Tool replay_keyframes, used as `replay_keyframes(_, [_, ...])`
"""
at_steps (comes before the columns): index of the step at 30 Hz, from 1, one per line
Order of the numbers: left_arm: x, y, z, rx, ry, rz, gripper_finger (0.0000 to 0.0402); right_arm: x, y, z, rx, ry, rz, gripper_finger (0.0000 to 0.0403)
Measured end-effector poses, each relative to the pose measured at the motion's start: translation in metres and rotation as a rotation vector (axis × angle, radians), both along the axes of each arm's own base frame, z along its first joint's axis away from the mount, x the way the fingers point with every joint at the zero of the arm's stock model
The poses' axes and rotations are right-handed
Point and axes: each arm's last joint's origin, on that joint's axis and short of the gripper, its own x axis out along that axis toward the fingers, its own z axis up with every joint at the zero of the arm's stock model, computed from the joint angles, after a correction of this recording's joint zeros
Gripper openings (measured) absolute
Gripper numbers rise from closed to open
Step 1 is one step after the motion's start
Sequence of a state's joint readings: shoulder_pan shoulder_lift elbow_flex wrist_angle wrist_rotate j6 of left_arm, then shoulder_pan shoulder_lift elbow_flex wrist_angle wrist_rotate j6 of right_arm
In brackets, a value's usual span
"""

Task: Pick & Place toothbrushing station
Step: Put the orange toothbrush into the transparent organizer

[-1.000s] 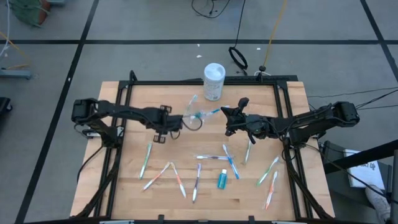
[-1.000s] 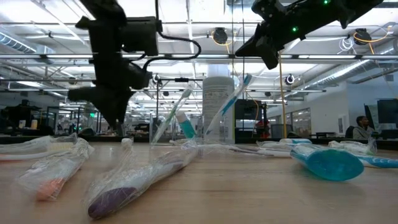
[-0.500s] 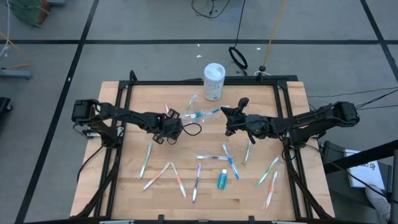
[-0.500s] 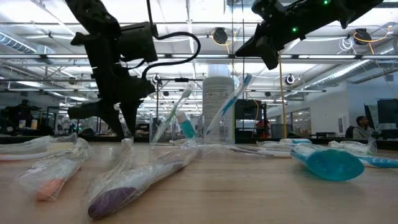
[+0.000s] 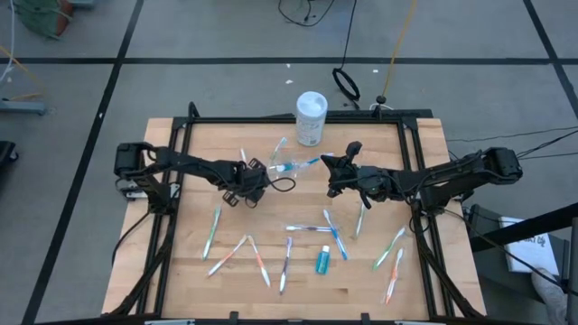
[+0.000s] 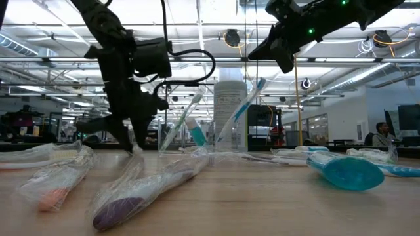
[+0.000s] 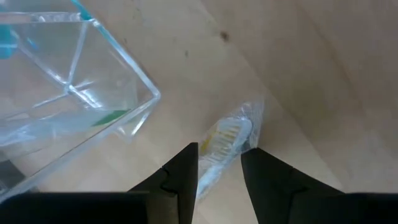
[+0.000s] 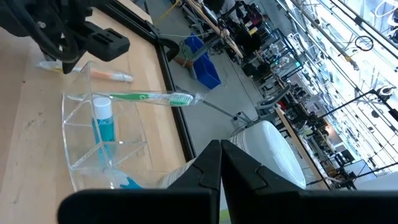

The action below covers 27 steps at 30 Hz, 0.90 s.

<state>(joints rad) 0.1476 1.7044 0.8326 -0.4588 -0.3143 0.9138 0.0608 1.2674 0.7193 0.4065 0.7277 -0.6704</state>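
Left wrist view: the left gripper is seen low over the table with its fingers spread around a wrapped toothbrush beside the clear cup (a green brush sits inside), while the right gripper is held pressed together nearby.

White tub at table edge

Toothbrushes scattered across wooden table
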Motion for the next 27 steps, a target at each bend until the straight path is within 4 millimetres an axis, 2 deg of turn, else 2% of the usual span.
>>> replay_keyframes(5, [0.0, 0.0, -0.001, -0.015, -0.009, 0.015, 0.0115, 0.0, 0.0, 0.0, 0.0, 0.0, 0.0, 0.0])
replay_keyframes(12, [0.001, -0.007, -0.001, -0.027, -0.024, 0.029, 0.0015, 0.0, 0.0, 0.0, 0.0, 0.0, 0.0, 0.0])
replay_keyframes(18, [0.011, -0.032, 0.008, -0.021, -0.051, 0.039, 0.0029, 0.0, 0.0, 0.0, -0.004, 0.003, 0.001, 0.0])
replay_keyframes(22, [0.024, -0.057, 0.025, -0.02, -0.083, -0.014, 0.0011, 0.0, 0.0, 0.0, -0.005, 0.004, 0.001, 0.0])
replay_keyframes(27, [0.047, -0.081, 0.063, -0.046, -0.222, 0.037, 0.0017, 0.0, 0.0, 0.0, -0.004, 0.003, 0.001, 0.0])
